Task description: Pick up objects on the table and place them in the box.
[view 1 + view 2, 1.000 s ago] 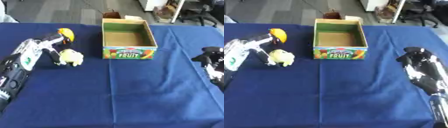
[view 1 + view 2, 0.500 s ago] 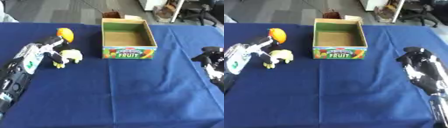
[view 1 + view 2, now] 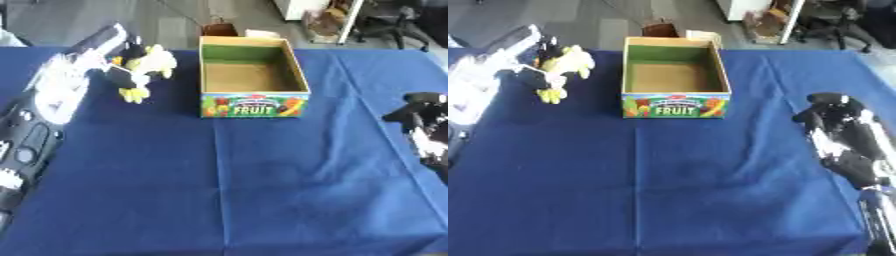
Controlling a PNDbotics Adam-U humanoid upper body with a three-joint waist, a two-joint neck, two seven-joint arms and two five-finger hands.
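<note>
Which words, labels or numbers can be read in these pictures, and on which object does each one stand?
"FRUIT": on the front wall of the cardboard box, white letters among coloured fruit pictures.
A smaller line of print above "FRUIT" on the same wall: too blurred to read.
No readable text on the yellow toy, the left hand, the right hand or the blue tablecloth.

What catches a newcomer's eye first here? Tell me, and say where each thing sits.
The open FRUIT box stands out at the far middle of the blue table, and nothing shows inside it. Left of it, the left hand holds a pale yellow toy lifted off the cloth. The right hand rests at the right edge.
</note>
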